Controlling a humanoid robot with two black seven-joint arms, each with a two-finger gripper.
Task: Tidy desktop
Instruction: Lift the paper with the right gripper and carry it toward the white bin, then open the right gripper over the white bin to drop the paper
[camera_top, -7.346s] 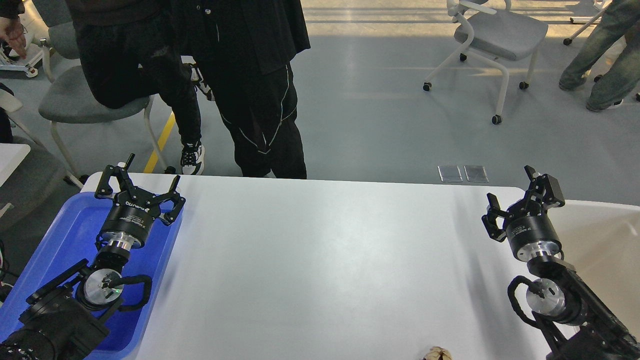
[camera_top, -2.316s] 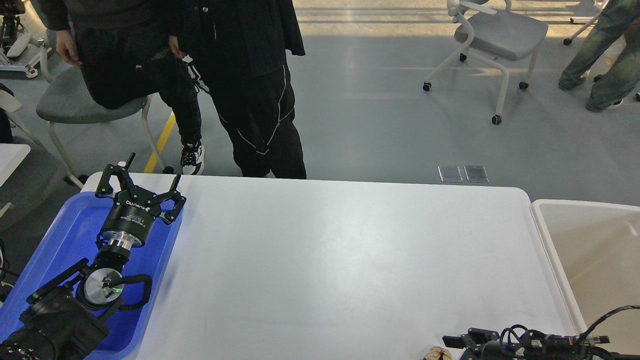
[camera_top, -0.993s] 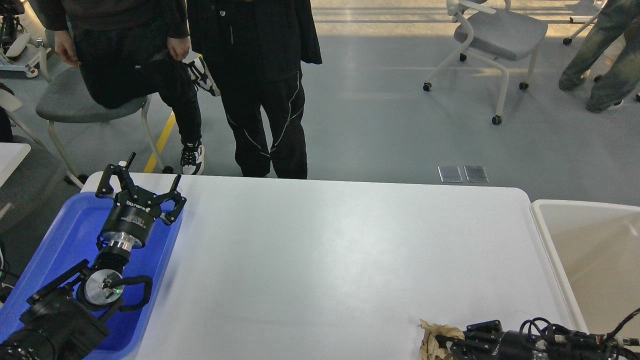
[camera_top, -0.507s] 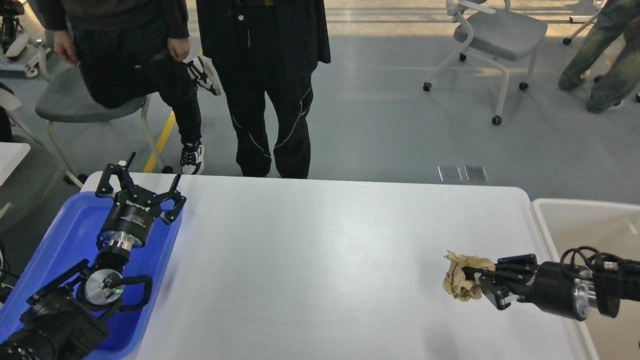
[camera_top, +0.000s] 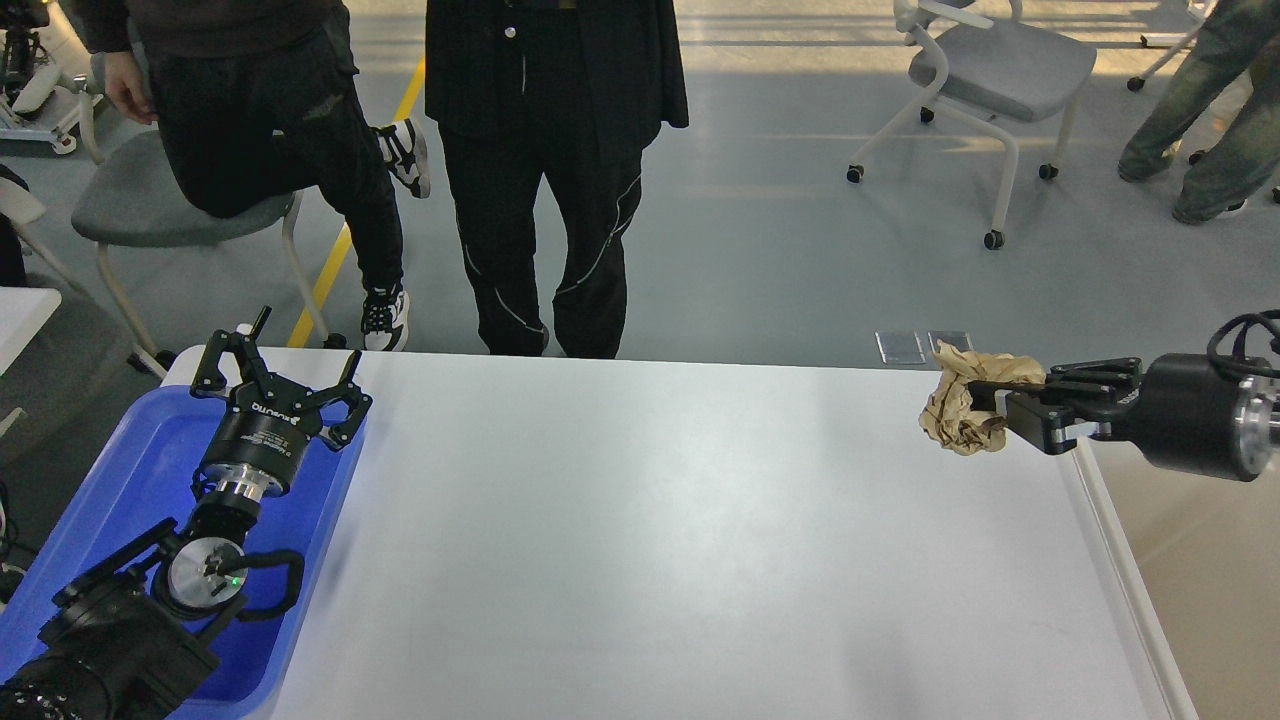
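The white desktop fills the middle of the head view. My right gripper comes in from the right edge, pointing left, and is shut on a crumpled brown paper ball. It holds the ball in the air above the desktop's far right corner, next to the off-white bin. My left gripper is open and empty, its fingers spread above the far end of the blue tray at the left.
Two people in black stand just beyond the desktop's far edge. Grey chairs stand on the floor behind. The bin's rim runs along the desktop's right edge.
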